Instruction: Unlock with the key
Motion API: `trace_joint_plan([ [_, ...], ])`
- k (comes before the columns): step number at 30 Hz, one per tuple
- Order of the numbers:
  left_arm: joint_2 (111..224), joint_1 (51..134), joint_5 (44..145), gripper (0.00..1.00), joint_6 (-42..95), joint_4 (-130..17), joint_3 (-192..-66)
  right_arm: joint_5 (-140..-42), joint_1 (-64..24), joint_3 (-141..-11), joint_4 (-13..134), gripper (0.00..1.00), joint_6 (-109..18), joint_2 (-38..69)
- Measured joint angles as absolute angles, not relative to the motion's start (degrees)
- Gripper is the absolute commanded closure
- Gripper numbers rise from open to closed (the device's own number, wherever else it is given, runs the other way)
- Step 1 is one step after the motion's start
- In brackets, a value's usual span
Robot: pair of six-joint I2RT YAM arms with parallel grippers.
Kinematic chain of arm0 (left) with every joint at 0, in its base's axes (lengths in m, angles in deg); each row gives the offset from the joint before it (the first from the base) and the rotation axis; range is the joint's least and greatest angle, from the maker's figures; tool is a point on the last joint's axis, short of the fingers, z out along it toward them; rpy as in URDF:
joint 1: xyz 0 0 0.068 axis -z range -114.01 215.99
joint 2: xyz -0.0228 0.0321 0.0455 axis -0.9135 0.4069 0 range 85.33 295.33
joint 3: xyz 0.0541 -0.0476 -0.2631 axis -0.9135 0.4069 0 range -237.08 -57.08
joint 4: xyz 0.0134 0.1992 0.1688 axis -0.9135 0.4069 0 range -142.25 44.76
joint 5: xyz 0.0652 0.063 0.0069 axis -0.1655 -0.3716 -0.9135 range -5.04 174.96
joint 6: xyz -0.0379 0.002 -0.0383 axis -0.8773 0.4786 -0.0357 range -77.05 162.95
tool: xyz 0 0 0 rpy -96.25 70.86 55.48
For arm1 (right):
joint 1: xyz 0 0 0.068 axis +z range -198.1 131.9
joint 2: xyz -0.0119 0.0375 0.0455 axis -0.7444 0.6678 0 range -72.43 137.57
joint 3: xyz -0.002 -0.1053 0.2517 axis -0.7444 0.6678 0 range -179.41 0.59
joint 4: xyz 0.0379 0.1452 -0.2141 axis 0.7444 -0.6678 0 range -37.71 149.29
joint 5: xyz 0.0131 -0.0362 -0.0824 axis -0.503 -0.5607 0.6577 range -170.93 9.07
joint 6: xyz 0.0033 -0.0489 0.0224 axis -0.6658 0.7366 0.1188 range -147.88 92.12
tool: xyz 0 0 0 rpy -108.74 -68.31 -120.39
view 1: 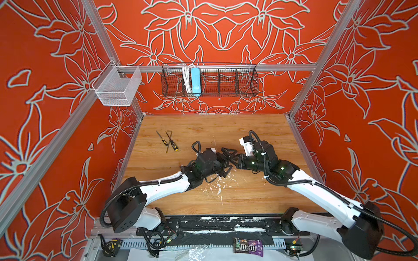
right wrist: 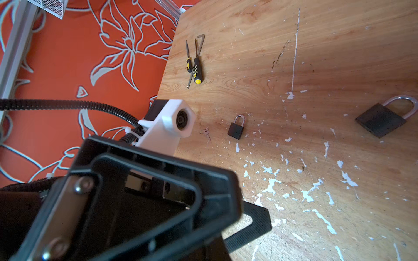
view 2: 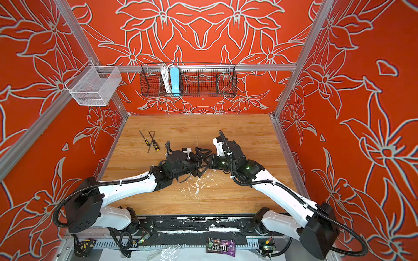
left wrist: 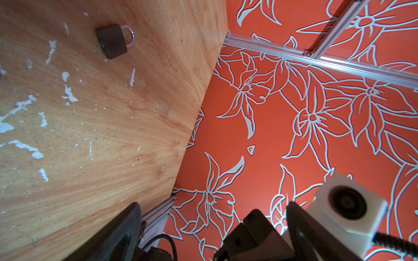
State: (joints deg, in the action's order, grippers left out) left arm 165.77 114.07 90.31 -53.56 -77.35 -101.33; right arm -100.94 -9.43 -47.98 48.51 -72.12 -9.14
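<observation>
Left tool: spread wide, mid-worktop.
Right tool: pressed together, tip inside the left tool's spread.
Key: flat on the worktop, just beside small padlock, not touching.
Larger padlock: well apart, open wood around.
Screwdrivers: near left edge.

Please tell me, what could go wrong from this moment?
The shut right end effector almost touches the open left end effector; they may collide.
The key lies flat on the table, hard to pinch.
A small padlock and a large padlock lie there; the key may fit only one.
</observation>
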Motion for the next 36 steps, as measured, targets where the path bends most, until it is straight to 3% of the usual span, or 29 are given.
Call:
trace_joint_plan([
  [26,160.0,114.1,84.5,0.59,-54.5,-76.1,-97.4,-100.3,-9.1,-46.5,48.0,1.0,-72.2,-12.7],
  [36,159.6,114.2,83.6,0.86,-54.9,-74.9,-97.4,-100.2,-9.1,-46.4,48.0,1.0,-72.2,-13.0],
])
